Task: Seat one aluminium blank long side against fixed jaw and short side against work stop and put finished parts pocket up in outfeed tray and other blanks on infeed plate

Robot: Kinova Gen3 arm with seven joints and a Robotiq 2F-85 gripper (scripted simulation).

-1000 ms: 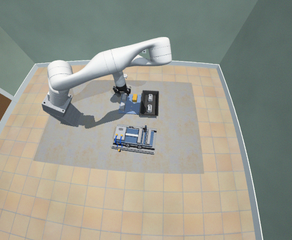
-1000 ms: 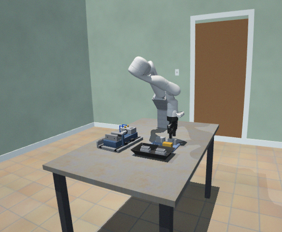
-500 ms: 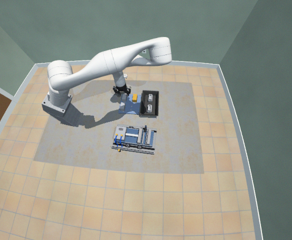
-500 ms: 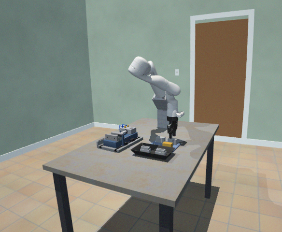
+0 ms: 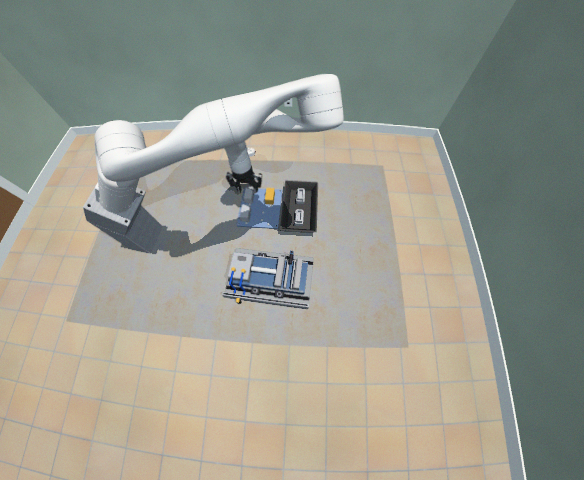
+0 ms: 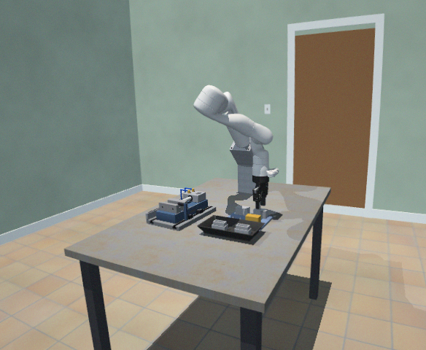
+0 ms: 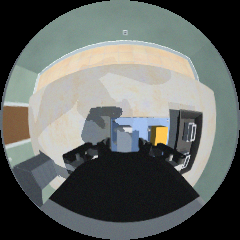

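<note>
My gripper (image 5: pixel 243 184) is open and hangs just above an aluminium blank (image 5: pixel 247 197) at the far left corner of the blue infeed plate (image 5: pixel 259 209). In the wrist view the blank (image 7: pixel 125 139) lies between my spread fingers and they hold nothing. A brass blank (image 5: pixel 269 195) lies on the plate beside it, and it also shows in the exterior view (image 6: pixel 252 217). A second grey blank (image 6: pixel 242 208) seems to sit further along the plate. The vise (image 5: pixel 269 276) stands apart, nearer the front.
The black outfeed tray (image 5: pixel 298 207) sits right against the plate and holds two finished parts (image 5: pixel 299 195) (image 5: pixel 298 215). The vise has blue hoses (image 5: pixel 236 280) at its left end. My arm's base (image 5: pixel 114 206) stands at the left.
</note>
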